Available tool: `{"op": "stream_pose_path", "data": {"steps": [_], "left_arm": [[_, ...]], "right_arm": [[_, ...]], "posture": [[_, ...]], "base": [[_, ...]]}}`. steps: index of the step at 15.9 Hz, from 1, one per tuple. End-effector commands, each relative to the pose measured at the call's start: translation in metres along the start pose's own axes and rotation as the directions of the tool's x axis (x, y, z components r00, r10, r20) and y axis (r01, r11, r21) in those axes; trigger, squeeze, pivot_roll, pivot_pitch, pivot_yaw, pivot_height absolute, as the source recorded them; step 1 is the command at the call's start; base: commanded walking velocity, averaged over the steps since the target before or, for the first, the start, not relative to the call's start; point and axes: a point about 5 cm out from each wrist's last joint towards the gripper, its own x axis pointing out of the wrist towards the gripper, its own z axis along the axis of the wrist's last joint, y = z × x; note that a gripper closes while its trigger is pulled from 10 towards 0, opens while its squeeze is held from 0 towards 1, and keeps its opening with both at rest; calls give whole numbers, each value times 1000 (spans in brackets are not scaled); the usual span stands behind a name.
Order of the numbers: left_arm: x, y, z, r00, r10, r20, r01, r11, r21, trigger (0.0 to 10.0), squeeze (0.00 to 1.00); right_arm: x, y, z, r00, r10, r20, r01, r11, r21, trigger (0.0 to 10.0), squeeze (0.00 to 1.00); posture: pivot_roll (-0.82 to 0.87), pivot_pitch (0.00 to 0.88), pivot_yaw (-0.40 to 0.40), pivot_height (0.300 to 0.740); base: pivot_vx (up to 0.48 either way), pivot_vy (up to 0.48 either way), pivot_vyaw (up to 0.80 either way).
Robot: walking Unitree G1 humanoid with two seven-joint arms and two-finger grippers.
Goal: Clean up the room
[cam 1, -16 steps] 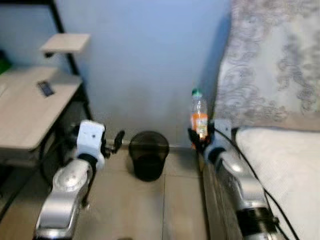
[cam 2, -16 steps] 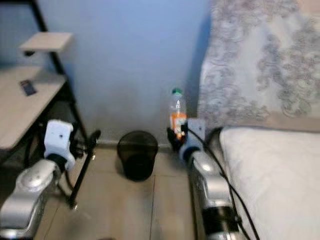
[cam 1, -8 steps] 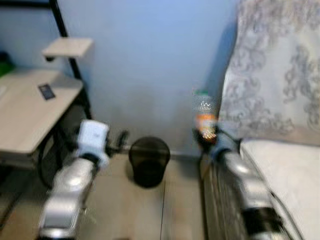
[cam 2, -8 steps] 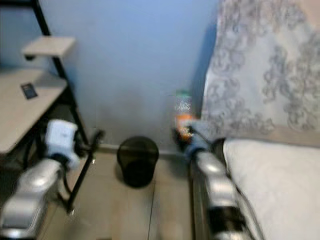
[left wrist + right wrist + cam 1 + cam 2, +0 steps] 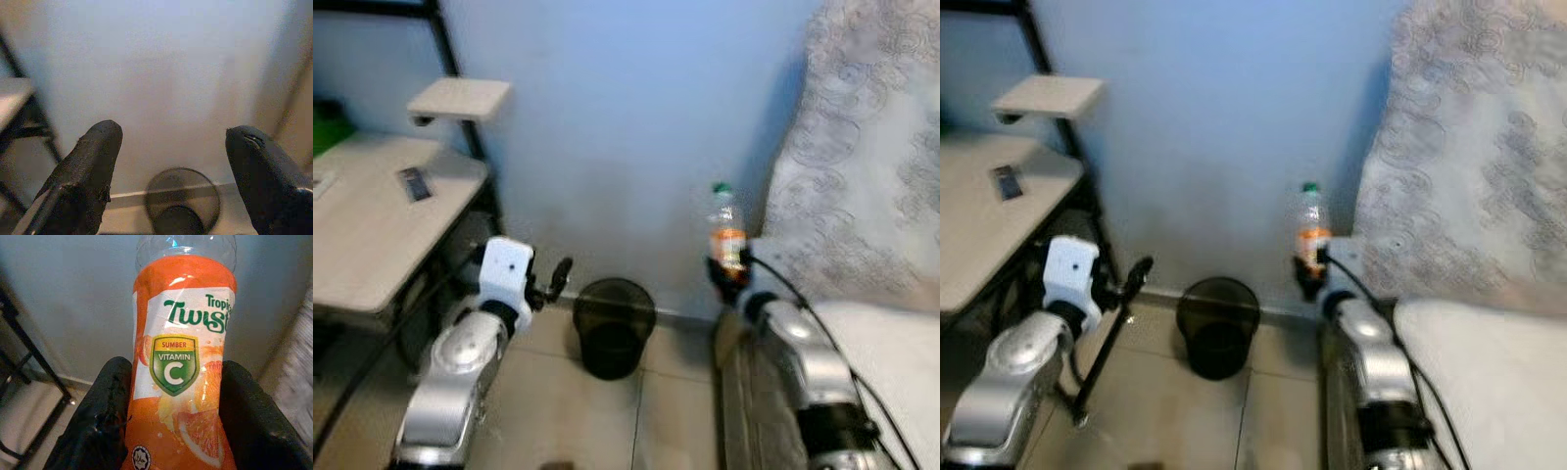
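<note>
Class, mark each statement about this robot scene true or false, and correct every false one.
1. The right gripper is shut on the bottle. True.
2. The bottle's cap is red. False: it is green.
3. The left gripper holds a cloth. False: its fingers are open and hold nothing.
4. The black bin stands on the floor by the blue wall. True.
5. The bottle's label is mostly orange. True.
6. The bottle lies inside the bin. False: it is held upright, above and to the right of the bin.
</note>
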Motion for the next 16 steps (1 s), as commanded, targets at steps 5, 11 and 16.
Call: {"op": "stream_pose_path", "data": {"steps": [5,11,16], "left_arm": [[-2,6,-1,1000,16,-12,-15,1000,11,10000,0],[-1,6,-1,1000,8,-15,-7,1000,14,10000,0],[-2,4,-1,1000,-5,-18,6,1000,20,10000,0]], "right_arm": [[5,14,4,999,26,18,-26,1000,14,10000,0],[6,15,4,1000,28,14,-28,1000,5,10000,0],[6,13,2,1000,26,4,-26,1000,-17,10000,0]], "posture": [[174,0,-27,740],[175,0,-27,740],[172,0,-26,740]], "base": [[317,0,294],[315,0,0],[317,0,0]]}}
